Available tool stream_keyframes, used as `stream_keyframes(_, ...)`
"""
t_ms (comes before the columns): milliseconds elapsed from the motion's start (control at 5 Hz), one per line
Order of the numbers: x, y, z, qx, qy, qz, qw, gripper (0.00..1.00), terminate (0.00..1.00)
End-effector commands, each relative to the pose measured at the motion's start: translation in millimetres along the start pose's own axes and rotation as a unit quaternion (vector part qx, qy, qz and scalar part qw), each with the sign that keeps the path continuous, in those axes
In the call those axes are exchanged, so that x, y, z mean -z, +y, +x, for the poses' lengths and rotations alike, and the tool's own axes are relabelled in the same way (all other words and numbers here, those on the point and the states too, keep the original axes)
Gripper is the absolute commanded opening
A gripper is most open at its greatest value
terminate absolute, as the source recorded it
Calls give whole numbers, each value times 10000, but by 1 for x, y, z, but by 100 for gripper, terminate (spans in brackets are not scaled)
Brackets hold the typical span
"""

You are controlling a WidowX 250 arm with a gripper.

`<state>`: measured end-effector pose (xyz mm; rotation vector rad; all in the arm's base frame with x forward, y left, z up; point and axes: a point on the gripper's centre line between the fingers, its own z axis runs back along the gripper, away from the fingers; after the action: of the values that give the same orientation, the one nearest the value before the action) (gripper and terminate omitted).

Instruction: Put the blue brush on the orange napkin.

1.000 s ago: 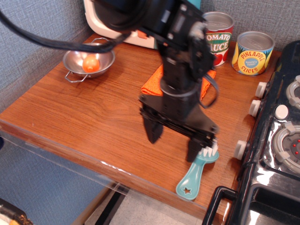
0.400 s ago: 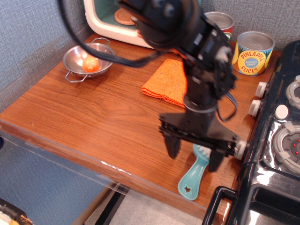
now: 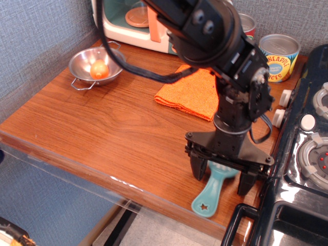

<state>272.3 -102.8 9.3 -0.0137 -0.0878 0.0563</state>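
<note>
Two black fingers [image 3: 199, 169] of the gripper [image 3: 223, 176] are spread apart and grasp nothing; they straddle the blue brush [image 3: 212, 188], which lies flat between them near the front edge of the wooden table [image 3: 92, 128]. Behind the fingers, the orange napkin [image 3: 190, 93] is laid out. Further back, a pineapple can [image 3: 277, 57] stands against a grey-blue wall [image 3: 41, 36]. Far left, a metal bowl [image 3: 97, 65] is placed.
</note>
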Motion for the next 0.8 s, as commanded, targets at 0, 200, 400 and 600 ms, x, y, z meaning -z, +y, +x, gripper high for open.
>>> stream_keyframes(0, 11, 2, 17, 58, -24, 157, 9999, 0, 0)
stream_keyframes(200, 14, 7, 22, 173, 54, 180, 9997, 0, 0)
stream_keyframes(400, -1, 11, 31, 290, -102, 54, 9995, 0, 0)
stream_keyframes(600, -35, 21, 54, 256, -478, -36, 9985, 0, 0)
